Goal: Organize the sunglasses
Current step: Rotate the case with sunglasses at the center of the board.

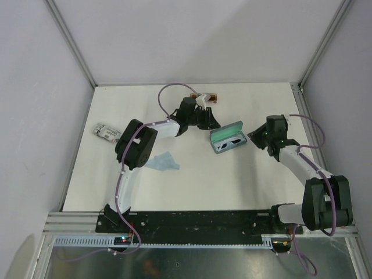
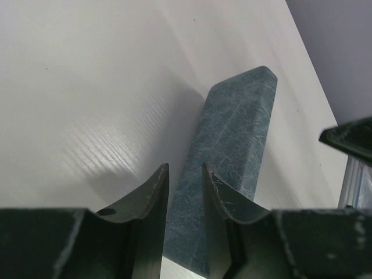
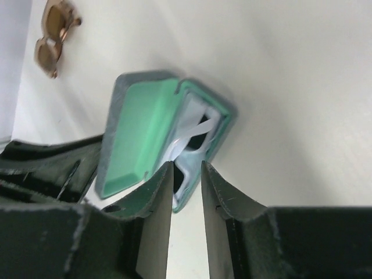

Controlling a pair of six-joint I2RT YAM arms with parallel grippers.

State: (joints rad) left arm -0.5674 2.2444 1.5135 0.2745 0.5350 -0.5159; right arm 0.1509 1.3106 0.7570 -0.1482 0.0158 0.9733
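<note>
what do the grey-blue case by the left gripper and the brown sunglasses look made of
Grey-blue case: probably a stiff shell with a matte covering; fine pale fibre-like streaks cross it. Brown sunglasses: likely glossy translucent plastic; the amber frame lets light through.

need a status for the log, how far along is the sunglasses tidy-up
Done: the white sunglasses lie inside the open green-lined case.
In hand: the right gripper is at that case's near edge, with the lid not yet shut. The left gripper is at the back of the lid; whether it grips it is unclear.
Left: the brown sunglasses lie loose, not in any case.
</note>
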